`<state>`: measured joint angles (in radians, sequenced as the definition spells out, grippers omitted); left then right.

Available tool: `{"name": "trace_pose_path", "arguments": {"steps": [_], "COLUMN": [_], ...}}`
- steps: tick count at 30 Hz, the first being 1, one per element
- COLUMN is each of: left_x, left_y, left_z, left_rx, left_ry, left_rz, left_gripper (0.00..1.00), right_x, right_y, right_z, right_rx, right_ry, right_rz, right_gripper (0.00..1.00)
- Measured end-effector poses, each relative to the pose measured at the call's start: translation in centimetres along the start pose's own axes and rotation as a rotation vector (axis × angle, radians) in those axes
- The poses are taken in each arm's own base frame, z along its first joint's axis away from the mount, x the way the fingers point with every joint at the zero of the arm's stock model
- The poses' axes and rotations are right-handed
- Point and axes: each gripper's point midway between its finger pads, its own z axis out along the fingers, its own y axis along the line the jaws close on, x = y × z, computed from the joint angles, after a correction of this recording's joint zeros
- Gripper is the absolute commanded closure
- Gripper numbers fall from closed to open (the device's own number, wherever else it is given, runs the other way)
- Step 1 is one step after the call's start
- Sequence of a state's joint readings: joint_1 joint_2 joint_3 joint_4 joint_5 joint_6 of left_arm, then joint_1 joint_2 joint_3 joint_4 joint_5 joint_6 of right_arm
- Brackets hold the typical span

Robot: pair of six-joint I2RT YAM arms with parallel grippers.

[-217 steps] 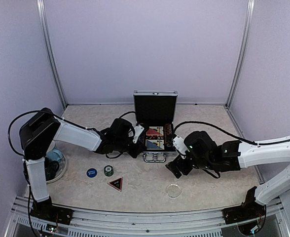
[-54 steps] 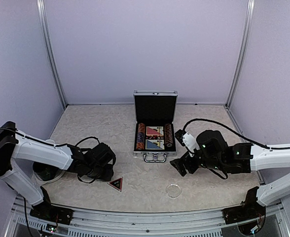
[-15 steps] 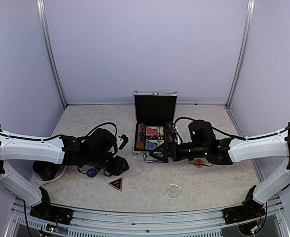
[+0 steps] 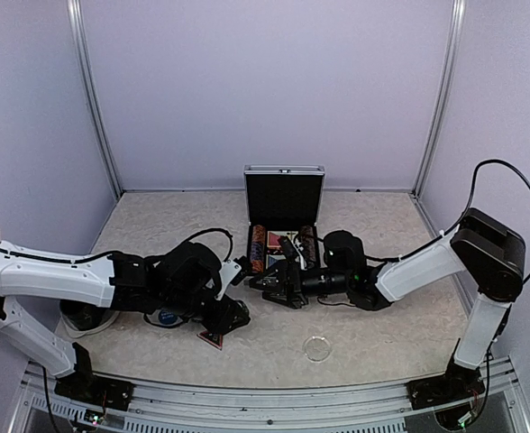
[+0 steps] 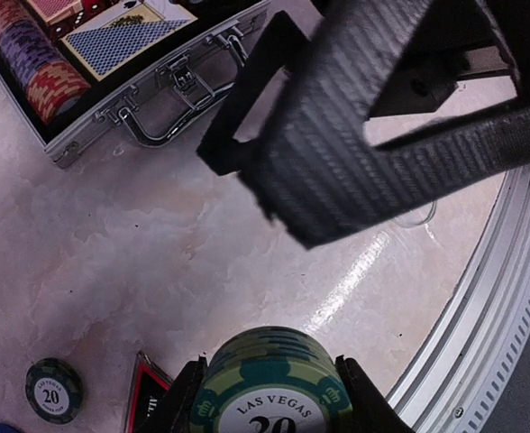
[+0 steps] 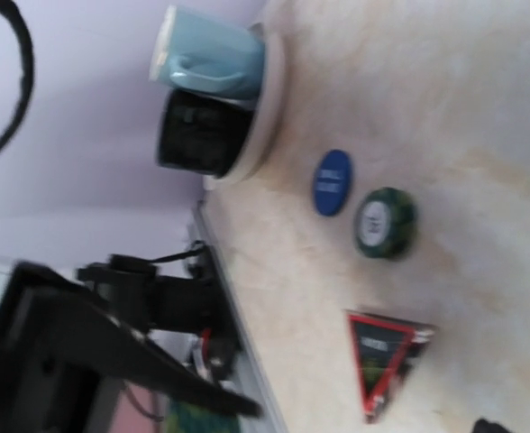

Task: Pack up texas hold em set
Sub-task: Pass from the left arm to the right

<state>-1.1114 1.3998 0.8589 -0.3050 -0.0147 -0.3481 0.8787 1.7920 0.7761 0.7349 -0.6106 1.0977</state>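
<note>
The silver briefcase [image 4: 283, 180] stands open at mid-table with chip rows [image 5: 32, 65] and two card decks [image 5: 121, 41] inside. My left gripper [image 5: 269, 397] is shut on a stack of green "Las Vegas 20" chips [image 5: 267, 383], held above the table front-left of the case [image 5: 170, 90]. In the top view the left gripper [image 4: 233, 317] hangs over the dark triangle marker [image 4: 208, 339]. One more green chip [image 6: 384, 221], a blue button [image 6: 333, 180] and the triangle marker [image 6: 387, 356] lie on the table. My right gripper [image 4: 278, 283] stands open, low before the case's front edge, pointing left.
A pale blue cup [image 6: 211, 56] and a dark cup [image 6: 197, 133] sit on a white plate [image 4: 112, 317] at the left edge. A small clear dish [image 4: 317, 347] lies near the front rail [image 5: 517, 298]. The two grippers are close together in front of the case.
My left gripper, with the green chips, has shifted slightly left and toward the front. The right arm has stretched further left along the case's front, and its elbow has swung up.
</note>
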Motion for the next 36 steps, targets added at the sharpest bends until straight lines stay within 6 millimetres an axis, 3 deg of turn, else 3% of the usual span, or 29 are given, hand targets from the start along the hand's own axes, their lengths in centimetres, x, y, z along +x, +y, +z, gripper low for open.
{"name": "trace_pose_path", "arguments": {"steps": [9, 21, 28, 36], "left_x": [0.3, -0.6, -0.5, -0.4], "left_y": [-1.3, -2.4, -2.6, -2.5], "left_z": [-0.1, -0.5, -0.5, -0.4], "left_rx": [0.027, 0.021, 0.013, 0.009], "left_ry": [0.003, -0.029, -0.028, -0.021], "left_rz": [0.04, 0.076, 0.092, 0.095], "left_gripper": [1.0, 1.0, 1.0, 1.0], "right_x": [0.0, 2.3, 3.0, 3.5], "right_y": [2.2, 1.7, 2.1, 1.8], "right_z": [2.1, 3.5, 3.7, 3.4], "right_rx": [-0.102, -0.112, -0.122, -0.123], "right_ry": [0.044, 0.122, 0.148, 0.156], "right_rz": [0.022, 0.061, 0.064, 0.073], "right_gripper": [0.01, 0.06, 0.17, 0.36]}}
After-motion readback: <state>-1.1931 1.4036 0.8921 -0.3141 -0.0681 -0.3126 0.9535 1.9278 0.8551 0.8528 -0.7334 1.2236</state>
